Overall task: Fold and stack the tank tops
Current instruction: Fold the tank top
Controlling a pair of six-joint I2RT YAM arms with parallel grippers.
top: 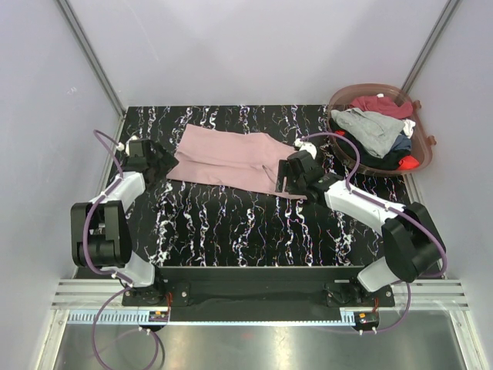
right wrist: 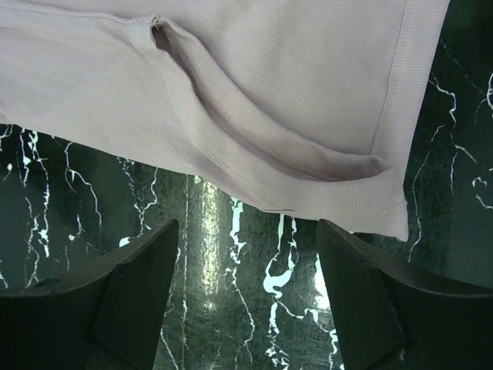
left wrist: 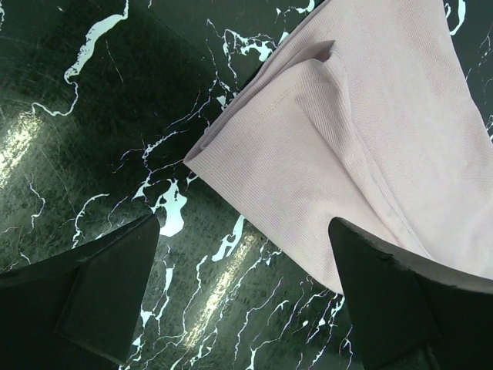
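Black fingers of the left gripper (left wrist: 243, 254) were seen spread wide with nothing between them, poised at the left corner of the dusty pink tank top (left wrist: 370, 131); whether one finger was resting on the cloth could not be told. The right gripper (right wrist: 246, 231) was likewise found released and empty, set at the garment's opposite end, where a hemmed strap and an armhole were shown just beyond its fingertips. Between the two, the pink top was laid flat along the far half of the marbled counter (top: 231, 223), a fine-ribbed cloth with stitched edges, lying rumpled, with a long crease along it. More than one layer could be made out at both ends, so a first lengthwise fold was judged likely to have been made, though this could not be confirmed. No finished stack was visible anywhere on the counter. The other tank tops (top: 373, 127), grey, maroon, black and red, were heaped loose in the round brownish basket (top: 426, 146) at the far right corner, so most of the folding and all of the stacking was judged left to do.
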